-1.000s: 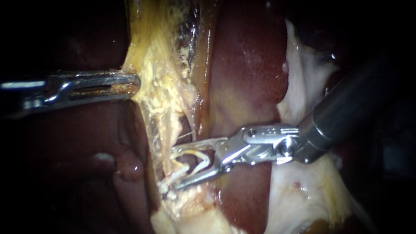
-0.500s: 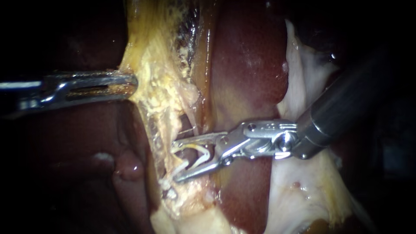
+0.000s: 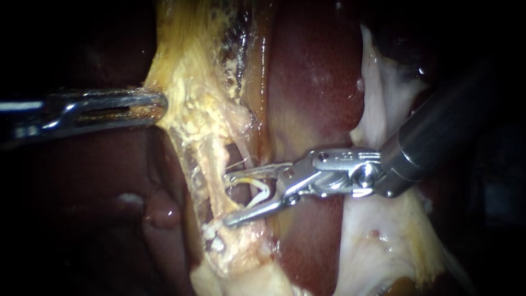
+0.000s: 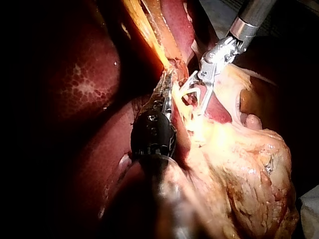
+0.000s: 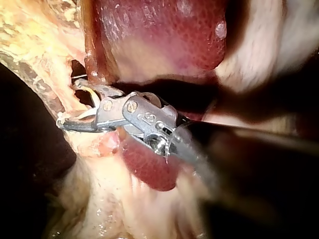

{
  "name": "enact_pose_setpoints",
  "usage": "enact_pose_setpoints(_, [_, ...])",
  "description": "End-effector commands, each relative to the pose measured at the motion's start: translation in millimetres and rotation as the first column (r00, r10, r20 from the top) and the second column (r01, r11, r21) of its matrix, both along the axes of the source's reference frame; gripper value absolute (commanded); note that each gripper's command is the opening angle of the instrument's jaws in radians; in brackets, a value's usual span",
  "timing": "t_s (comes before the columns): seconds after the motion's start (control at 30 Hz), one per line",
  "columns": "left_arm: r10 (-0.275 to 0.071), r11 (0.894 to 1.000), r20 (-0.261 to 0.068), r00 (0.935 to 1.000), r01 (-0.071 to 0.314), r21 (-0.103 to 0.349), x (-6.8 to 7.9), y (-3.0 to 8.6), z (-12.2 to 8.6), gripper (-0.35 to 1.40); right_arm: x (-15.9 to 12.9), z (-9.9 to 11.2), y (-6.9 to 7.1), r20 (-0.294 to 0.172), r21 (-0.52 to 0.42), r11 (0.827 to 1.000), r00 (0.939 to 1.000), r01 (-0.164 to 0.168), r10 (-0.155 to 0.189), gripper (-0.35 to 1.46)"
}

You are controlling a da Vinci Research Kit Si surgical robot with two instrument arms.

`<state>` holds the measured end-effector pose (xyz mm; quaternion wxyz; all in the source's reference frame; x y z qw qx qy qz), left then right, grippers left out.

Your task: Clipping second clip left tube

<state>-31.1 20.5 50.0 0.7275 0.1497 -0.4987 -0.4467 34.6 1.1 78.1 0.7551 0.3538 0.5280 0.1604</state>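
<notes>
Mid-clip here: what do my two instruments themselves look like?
Left instrument: shiny silver metal, long narrow jaws with a slot running down their length. Right instrument: silver hinged head with visible pivot pins and two slim jaws, on a dark grey round shaft.

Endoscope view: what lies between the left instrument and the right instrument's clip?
A taut band of yellowish tissue, gripped by the left instrument, running down to the clip in the right instrument; endoscope view.

Left end effector (image 3: 158, 105) clamps tissue (image 3: 189, 107); right end effector (image 3: 227, 199), spread wide, holds a clip (image 3: 262, 192).
</notes>
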Motion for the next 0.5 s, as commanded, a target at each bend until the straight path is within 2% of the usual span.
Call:
enact_pose_setpoints(0.03, [-0.001, 1.0, -0.002, 1.0, 0.001, 0.0, -0.1, 0.0, 0.1, -0.35, 0.3, 0.1, -0.4, -0.01, 0.012, 1.0, 0.9999, 0.008, -0.008, 0.58])
enact_pose_setpoints(0.1, [-0.001, 1.0, -0.002, 1.0, 0.001, 0.0, -0.1, 0.0, 0.2, -0.35, 0.6, 0.2, -0.9, -0.027, 0.023, 1.0, 0.9995, 0.017, -0.017, 0.58])
enact_pose_setpoints(0.23, [0.0, 1.0, -0.001, 1.0, 0.0, -0.001, -0.1, 0.0, 0.4, -0.35, 1.1, -0.1, -1.7, -0.093, 0.073, 0.996, 0.995, 0.042, -0.036, 0.56])
enact_pose_setpoints(0.4, [-0.001, 1.0, -0.002, 1.0, 0.001, -0.002, -0.2, -0.1, 0.7, -0.35, 1.6, -1.0, -1.7, -0.159, 0.112, 0.991, 0.986, 0.067, -0.048, 0.53])
enact_pose_setpoints(0.5, [-0.002, 1.0, -0.003, 1.0, 0.002, -0.003, -0.3, -0.2, 0.7, -0.35, 1.9, -1.3, -1.8, -0.172, 0.121, 0.99, 0.9838, 0.071, -0.05, 0.5])
